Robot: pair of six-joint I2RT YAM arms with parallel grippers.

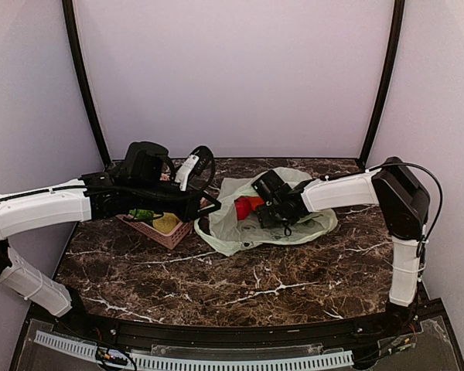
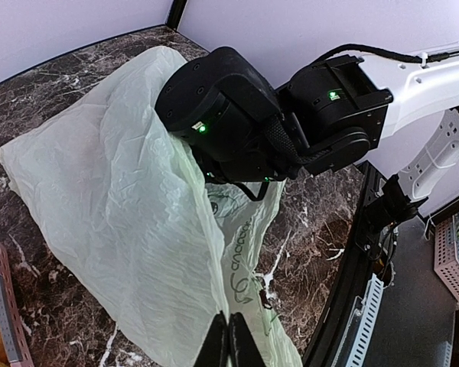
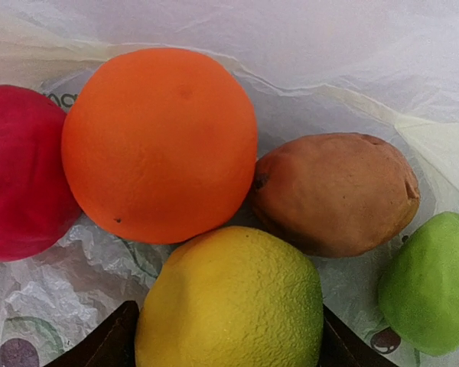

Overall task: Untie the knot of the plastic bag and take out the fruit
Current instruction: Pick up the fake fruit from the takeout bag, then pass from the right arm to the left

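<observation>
Pale green thin plastic bag [image 1: 236, 232] on the dark veined marble desk [image 1: 255, 282], toward the back and middle; lies crumpled and spread, printed with dark green marks. Left end effector [image 2: 229, 342] at the bag's left edge: closed tight, fingertips pressed together with the film bunched against both sides, so pinches a fold of it by the look of things. Right end effector [image 3: 228, 340] down inside the bag's mouth, black wrist housing hanging over the plastic in the left wrist view. Holds its dark fingers [image 3: 113, 342] well apart, one at each flank of the yellow-green round dimpled toy fruit [image 3: 229, 302], right up against its sides; cannot tell whether pressing or merely alongside. All fruit inside the bag, resting on its film. Round orange toy fruit [image 3: 159, 145] just beyond the yellow-green one and touching it. Brown oval toy fruit [image 3: 335, 193] to the right of the orange, touching it, lying crosswise. Light green apple-like toy fruit [image 3: 432, 294] at the right edge, just beside the brown oval, cut off by the frame. Deep red round toy fruit [image 3: 21, 183] at the left edge, pressed against the orange; shows from above too, as a red patch in the bag's opening. Pink woven basket [image 1: 172, 241] left of the bag, under the left arm, near the bag's edge; holds something yellow and something green, too small to name.
</observation>
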